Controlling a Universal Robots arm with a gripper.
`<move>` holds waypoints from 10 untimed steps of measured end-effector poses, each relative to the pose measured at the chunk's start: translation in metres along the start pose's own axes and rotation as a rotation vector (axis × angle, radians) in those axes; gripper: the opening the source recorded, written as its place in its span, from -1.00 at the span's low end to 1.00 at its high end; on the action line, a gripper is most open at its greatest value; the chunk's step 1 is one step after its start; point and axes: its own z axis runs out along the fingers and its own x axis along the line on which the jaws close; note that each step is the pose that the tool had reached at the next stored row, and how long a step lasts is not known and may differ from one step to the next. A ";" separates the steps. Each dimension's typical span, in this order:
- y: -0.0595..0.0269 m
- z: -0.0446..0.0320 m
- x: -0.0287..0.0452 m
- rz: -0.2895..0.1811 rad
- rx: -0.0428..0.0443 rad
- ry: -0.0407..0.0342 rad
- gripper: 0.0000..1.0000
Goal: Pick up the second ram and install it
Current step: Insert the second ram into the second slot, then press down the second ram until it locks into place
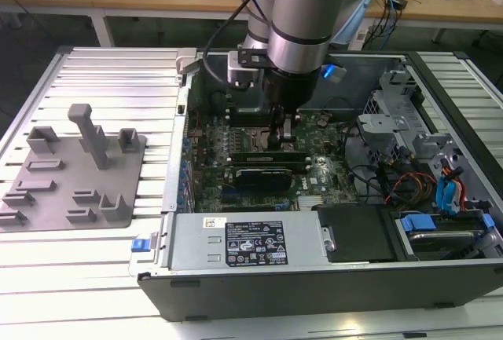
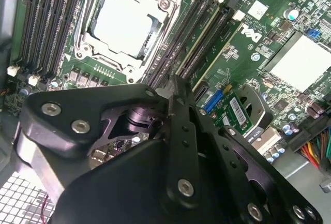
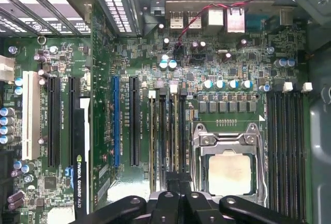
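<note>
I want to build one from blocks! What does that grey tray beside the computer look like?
The grey tray is a flat plate, matte plastic by its look. Small blocks and brackets rise from it, and one tall post stands near its middle. It lies flat on the ribbed table, at the exterior view's left of the open computer case, apart from it.

We see the arm (image 1: 302, 10) in smooth, satin grey metal with a glossy blue plastic cap. The gripper (image 2: 173, 105) is matt black metal with bright steel screws. The motherboard (image 3: 129, 53) is glossy green laminate; its slots (image 3: 287, 141) are dull black plastic. The CPU socket (image 2: 124, 22) has a shiny metal frame. On the exterior view's left, the tray (image 1: 75, 167) is matt grey plastic. The counter (image 1: 118, 81) is ribbed, pale brushed metal.
</note>
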 end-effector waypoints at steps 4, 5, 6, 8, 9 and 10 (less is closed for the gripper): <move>-0.0015 -0.0001 0.0000 0.000 0.0000 0.0000 -0.84; -0.0017 -0.0001 0.0000 0.000 0.0000 0.0000 -0.84; -0.0019 -0.0001 0.0000 0.000 0.0000 0.0000 -0.84; -0.0023 -0.0001 0.0000 0.000 0.0000 0.0000 -0.84; -0.0026 -0.0001 0.0000 0.000 0.0000 0.0000 -0.84; -0.0028 -0.0001 0.0000 0.000 0.0000 0.0000 -0.84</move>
